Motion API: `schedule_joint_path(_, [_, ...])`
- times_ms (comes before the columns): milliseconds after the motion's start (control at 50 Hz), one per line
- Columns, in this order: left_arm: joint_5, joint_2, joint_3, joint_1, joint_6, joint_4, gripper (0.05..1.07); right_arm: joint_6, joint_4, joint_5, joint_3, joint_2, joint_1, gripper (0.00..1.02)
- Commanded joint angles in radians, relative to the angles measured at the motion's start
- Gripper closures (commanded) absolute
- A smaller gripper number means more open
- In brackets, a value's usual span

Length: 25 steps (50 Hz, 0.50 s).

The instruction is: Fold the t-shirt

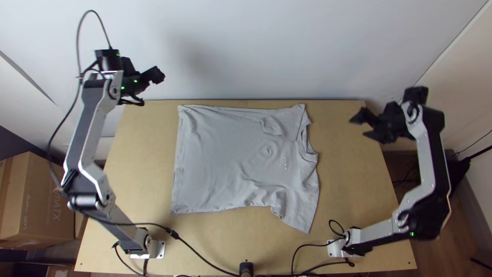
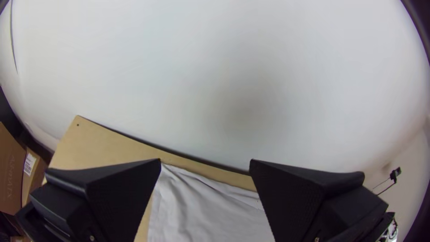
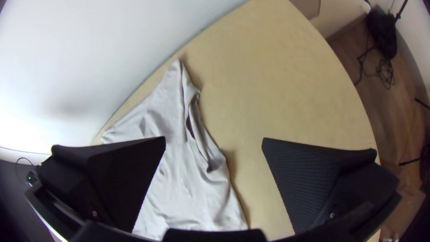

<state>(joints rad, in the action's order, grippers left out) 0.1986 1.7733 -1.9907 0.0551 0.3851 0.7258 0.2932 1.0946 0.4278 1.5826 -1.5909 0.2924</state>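
Left gripper [image 1: 159, 75], right gripper [image 1: 360, 126]: both raised, parted wide; one grey T-shirt [image 1: 220, 154], thin, wrinkled, spread on smooth wooden table [image 1: 351, 179].

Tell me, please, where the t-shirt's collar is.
In the top view, the collar is at the right-hand end of the t-shirt, nearest the right tool.

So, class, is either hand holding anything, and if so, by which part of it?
Nothing is held: the left hand and the right hand are both open, and the t-shirt lies mostly spread on the table.
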Motion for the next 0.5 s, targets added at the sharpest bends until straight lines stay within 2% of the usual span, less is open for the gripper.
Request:
schedule_joint_path(0, [0.015, -0.161, 0.067, -0.009, -0.011, 0.037, 0.12, -0.085, 0.111, 0.051, -0.228, 0.072, 0.021, 0.10])
schedule_joint_path(60, [0.018, -0.232, 0.093, -0.012, -0.012, 0.060, 0.12, -0.146, 0.157, 0.054, -0.325, 0.120, 0.021, 0.13])
schedule_joint_path(160, [0.016, -0.319, 0.113, -0.034, -0.015, 0.123, 0.12, -0.167, 0.156, 0.060, -0.463, 0.180, 0.014, 0.13])
schedule_joint_path(260, [0.016, -0.384, 0.136, -0.058, -0.025, 0.172, 0.12, -0.178, 0.131, 0.083, -0.550, 0.204, 0.008, 0.33])
schedule_joint_path(320, [0.016, -0.423, 0.165, -0.061, -0.035, 0.184, 0.12, -0.178, 0.110, 0.101, -0.595, 0.206, -0.002, 0.33])
schedule_joint_path(480, [0.007, -0.506, 0.256, -0.070, -0.064, 0.201, 0.12, -0.170, 0.021, 0.103, -0.681, 0.213, -0.048, 0.34])
